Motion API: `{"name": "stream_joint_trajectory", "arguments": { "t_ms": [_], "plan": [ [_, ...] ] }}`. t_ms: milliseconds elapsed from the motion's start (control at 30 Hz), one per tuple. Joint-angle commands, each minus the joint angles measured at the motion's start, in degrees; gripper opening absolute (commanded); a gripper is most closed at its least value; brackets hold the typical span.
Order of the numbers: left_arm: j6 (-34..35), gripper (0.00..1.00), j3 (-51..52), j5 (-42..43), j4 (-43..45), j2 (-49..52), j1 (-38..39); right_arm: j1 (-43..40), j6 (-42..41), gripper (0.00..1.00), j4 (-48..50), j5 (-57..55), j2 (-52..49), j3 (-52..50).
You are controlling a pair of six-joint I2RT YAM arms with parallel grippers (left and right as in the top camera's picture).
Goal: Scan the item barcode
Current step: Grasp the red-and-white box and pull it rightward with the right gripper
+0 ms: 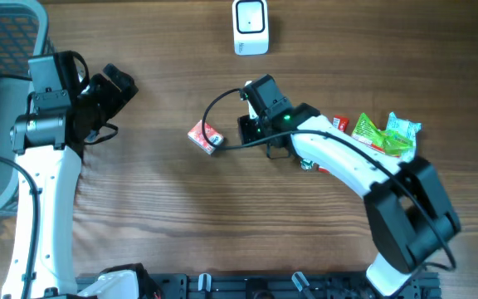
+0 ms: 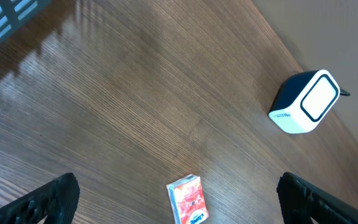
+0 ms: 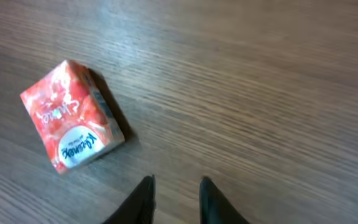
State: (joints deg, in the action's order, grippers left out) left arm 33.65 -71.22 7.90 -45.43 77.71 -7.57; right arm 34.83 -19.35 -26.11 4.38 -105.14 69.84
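**Red packet lies off-line from a narrow pincer**

The left gripper hangs wide open and empty near the basket, well apart from the work. The red packet lies flat on the table, below and left of the scanner. The risk, as I judge it, is that the right gripper sits beside the packet, not over it. A descent here would pinch bare wood or nudge the packet away. Its jaws stand only a narrow gap apart, holding and touching nothing, too tight to straddle the packet.
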Motion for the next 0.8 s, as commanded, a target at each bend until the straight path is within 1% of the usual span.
{"name": "stream_joint_trajectory", "arguments": {
  "t_ms": [0, 67, 133, 167, 233, 267, 400, 500, 600, 733, 767],
  "plan": [
    [-0.4, 1.0, 0.0, -0.5, 0.1, -0.6, -0.1, 0.3, 5.4, 0.5, 4.2, 5.4, 2.2, 0.0],
    [-0.4, 1.0, 0.0, -0.5, 0.1, -0.6, -0.1, 0.6, 5.4, 0.51, 7.9, 8.0, 1.3, 0.0],
    [-0.4, 1.0, 0.0, -0.5, 0.1, -0.6, -0.1, 1.6, 5.9, 0.56, 12.5, 7.7, -0.6, 0.0],
    [-0.4, 1.0, 0.0, -0.5, 0.1, -0.6, -0.1, 2.1, 6.4, 0.61, 15.1, 7.7, -2.0, 0.0],
    [-0.4, 1.0, 0.0, -0.5, 0.1, -0.6, -0.1, 3.2, 9.2, 0.64, 18.9, 7.7, -4.5, 0.0],
    [-0.4, 1.0, 0.0, -0.5, 0.1, -0.6, -0.1, 4.5, 11.3, 0.7, 21.4, 7.7, -6.7, 0.0],
    [-0.4, 1.0, 0.0, -0.5, 0.1, -0.6, -0.1, 8.1, 18.1, 0.8, 24.0, 7.3, -11.4, 0.0],
    [-0.4, 1.0, 0.0, -0.5, 0.1, -0.6, -0.1, 9.2, 19.1, 0.82, 23.4, 3.2, -12.6, 0.0],
    [-0.4, 1.0, 0.0, -0.5, 0.1, -0.6, -0.1, 9.2, 17.6, 0.79, 21.6, 2.9, -12.4, 0.0],
    [-0.4, 1.0, 0.0, -0.5, 0.1, -0.6, -0.1, 8.8, 17.6, 0.55, 15.8, 2.4, -9.9, 0.0],
    [-0.4, 1.0, 0.0, -0.5, 0.1, -0.6, -0.1, 8.7, 17.6, 0.52, 14.0, 1.2, -8.5, 0.0]
  ]
}}
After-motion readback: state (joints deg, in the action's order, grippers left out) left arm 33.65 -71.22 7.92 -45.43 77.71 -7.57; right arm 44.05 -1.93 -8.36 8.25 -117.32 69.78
